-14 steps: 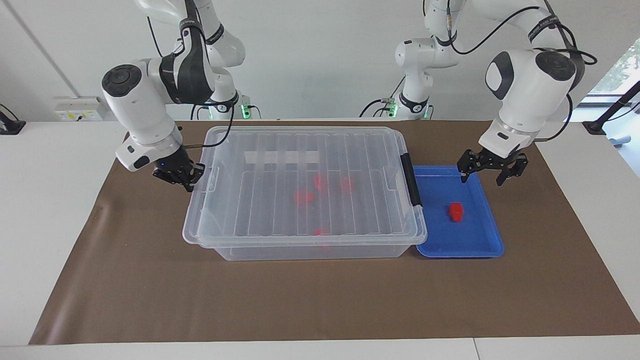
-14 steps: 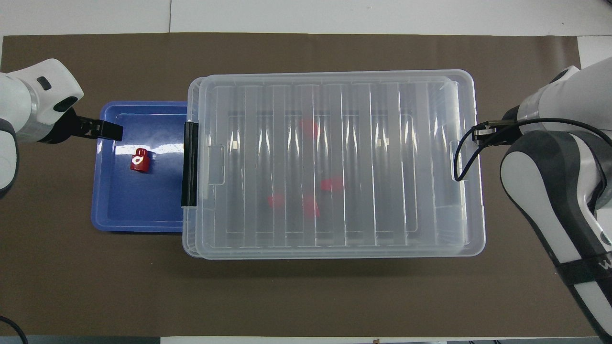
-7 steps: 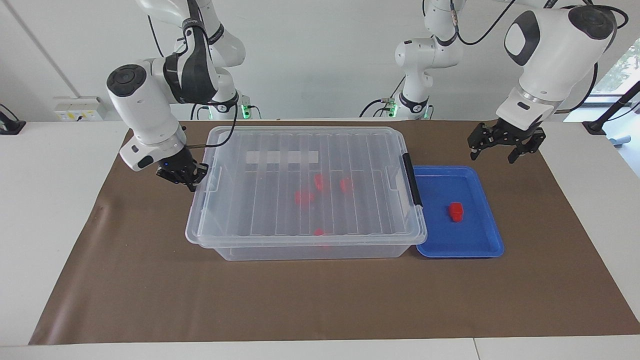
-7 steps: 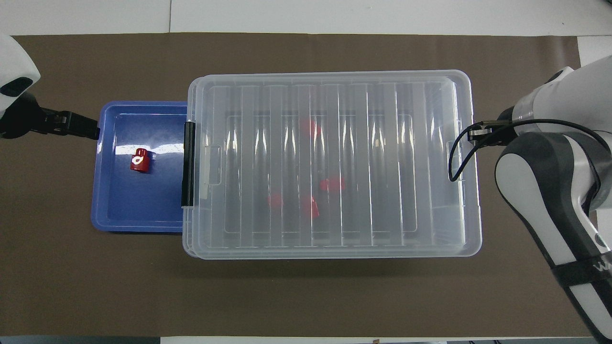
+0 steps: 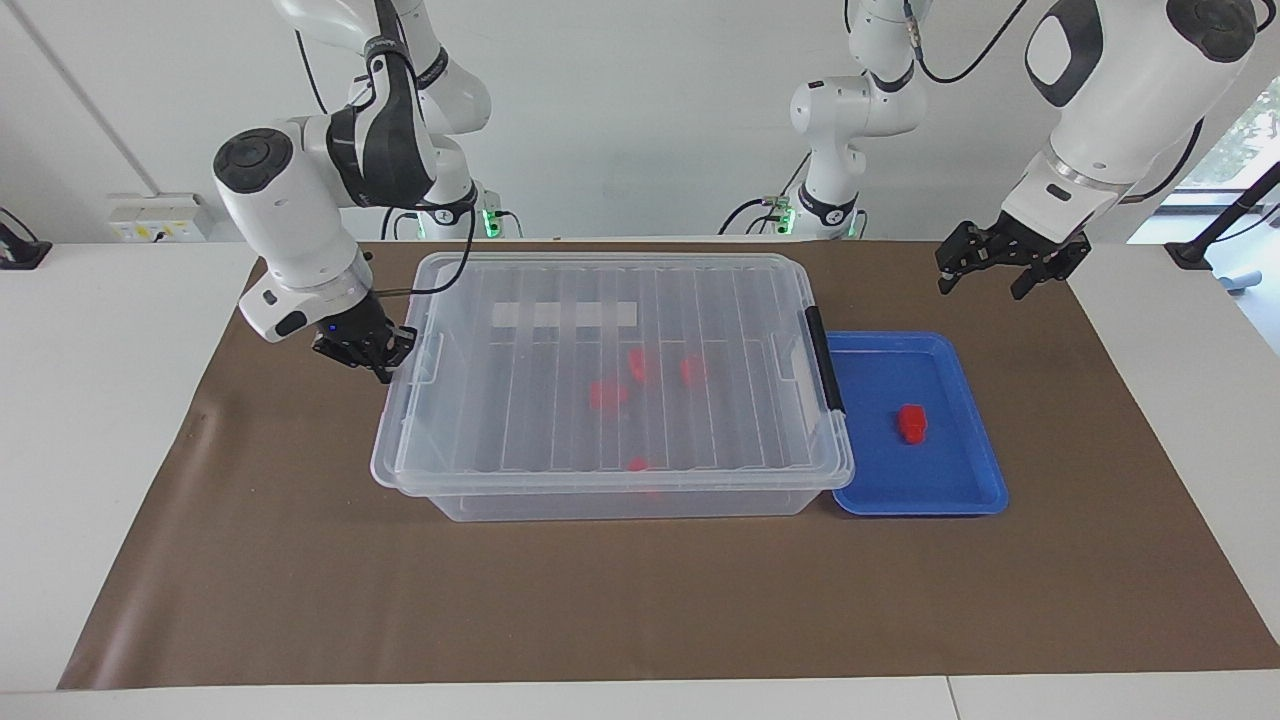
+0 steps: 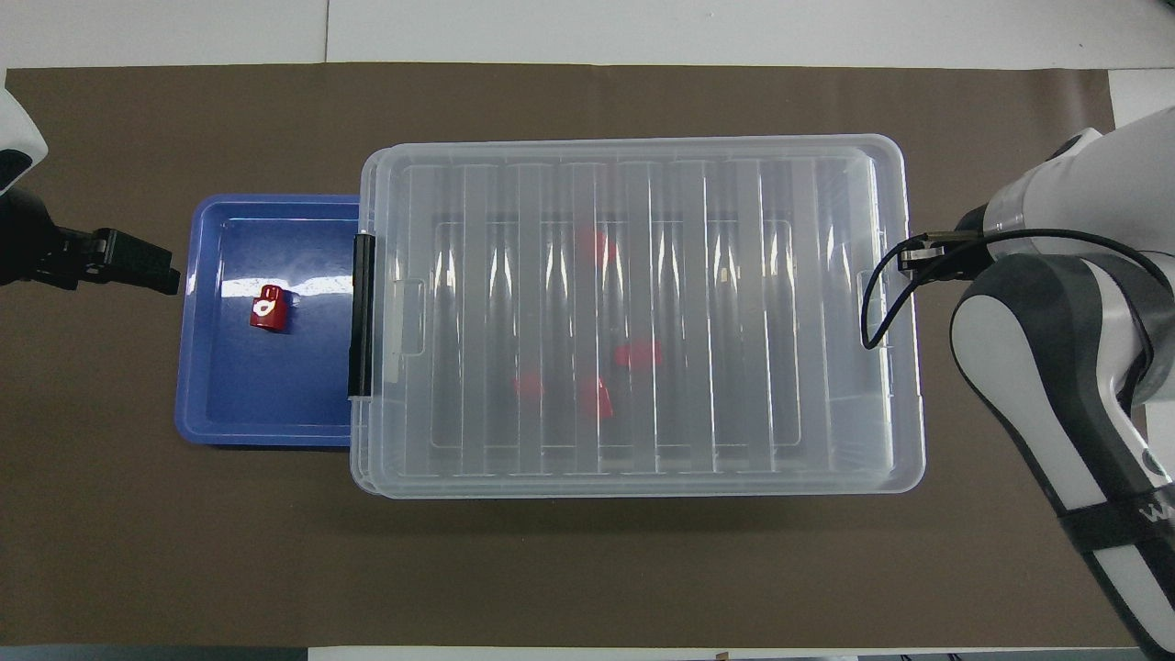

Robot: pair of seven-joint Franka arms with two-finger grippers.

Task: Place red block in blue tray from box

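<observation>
Overhead view shows 1 red block lying in the blue tray, in the part of the tray farther from the robots, well apart from the rim on every side. It bears a small white mark on its upper face. The blue tray sits on the brown mat touching the box at the end toward the left arm. The box carries its ribbed clear lid, and a dark clip handle runs along the end that meets the tray. Through the lid 4 more red blocks show as blurred red shapes (their exact outlines are hard to read through the ribs). A white strip label shows on the side of the box nearer the robots.

The left end effector hangs in the air over the mat, clear of the tray, with its fingers spread wide apart and nothing between them. The right end effector is low at the box's end toward the right arm, just beside the lid's rim; its fingertips are together, and whether they touch the rim cannot be told. Mat, box and tray all rest on the white surface.
</observation>
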